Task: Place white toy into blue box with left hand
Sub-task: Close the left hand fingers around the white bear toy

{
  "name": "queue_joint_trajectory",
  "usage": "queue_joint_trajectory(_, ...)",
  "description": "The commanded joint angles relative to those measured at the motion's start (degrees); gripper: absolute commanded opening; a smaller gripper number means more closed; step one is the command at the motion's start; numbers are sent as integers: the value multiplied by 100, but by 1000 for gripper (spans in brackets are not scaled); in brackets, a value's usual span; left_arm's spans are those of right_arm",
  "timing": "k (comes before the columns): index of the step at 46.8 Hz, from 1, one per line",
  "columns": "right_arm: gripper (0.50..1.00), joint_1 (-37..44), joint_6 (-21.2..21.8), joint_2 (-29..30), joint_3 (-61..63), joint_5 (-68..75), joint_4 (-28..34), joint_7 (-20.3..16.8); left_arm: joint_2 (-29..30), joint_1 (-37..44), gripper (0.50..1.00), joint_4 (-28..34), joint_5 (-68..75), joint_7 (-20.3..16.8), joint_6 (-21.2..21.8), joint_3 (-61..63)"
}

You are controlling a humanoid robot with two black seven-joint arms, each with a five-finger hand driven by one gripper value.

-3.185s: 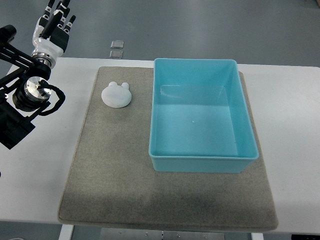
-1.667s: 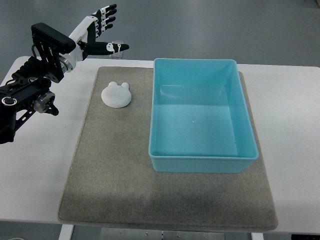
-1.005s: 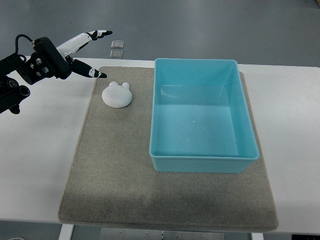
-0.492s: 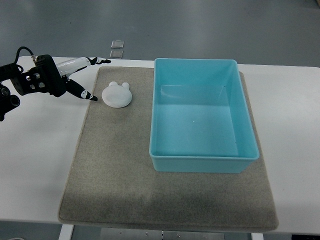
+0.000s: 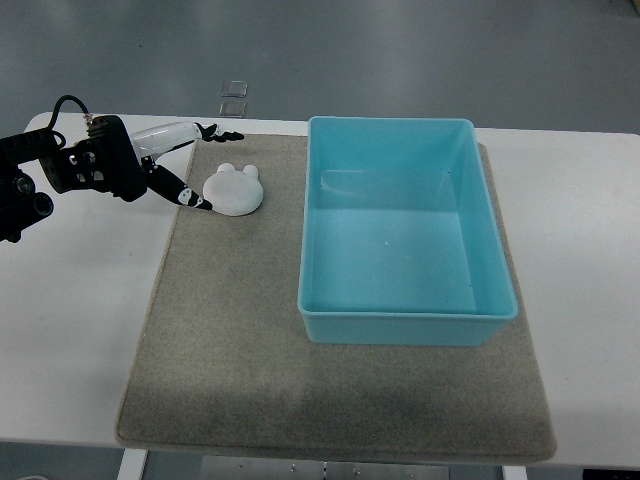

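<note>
The white toy, a flat round piece with two small ears, lies on the grey mat left of the blue box. The box is open and empty. My left hand comes in from the left edge with its fingers spread open. The thumb tip is at the toy's left side and the other fingertips are just behind and left of the toy. It holds nothing. The right hand is out of view.
The mat lies on a white table. Two small clear squares lie on the floor beyond the table's far edge.
My left hand has lowered and moved right toward the toy, from above the table's far left corner to right beside the toy. The toy and box have not moved.
</note>
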Motion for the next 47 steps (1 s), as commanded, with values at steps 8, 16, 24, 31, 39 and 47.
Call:
queue_joint_trajectory(8, 936, 0, 0, 0, 0, 0, 0, 9, -51, 5, 861, 13, 189, -4, 48, 43)
queue_joint_trajectory(16, 936, 0, 0, 0, 0, 0, 0, 0, -86, -30, 829, 22, 224, -4, 66, 193)
queue_joint_trajectory(24, 936, 0, 0, 0, 0, 0, 0, 0, -95, 5, 789, 22, 549, -4, 276, 202)
queue_joint_trajectory(31, 936, 0, 0, 0, 0, 0, 0, 9, -103, 5, 761, 48, 576, -4, 303, 246)
queue_joint_trajectory(39, 936, 0, 0, 0, 0, 0, 0, 0, -121, -4, 707, 136, 576, -4, 303, 298)
queue_joint_trajectory(47, 936, 0, 0, 0, 0, 0, 0, 0, -279, 22, 596, 206, 567, -4, 364, 395)
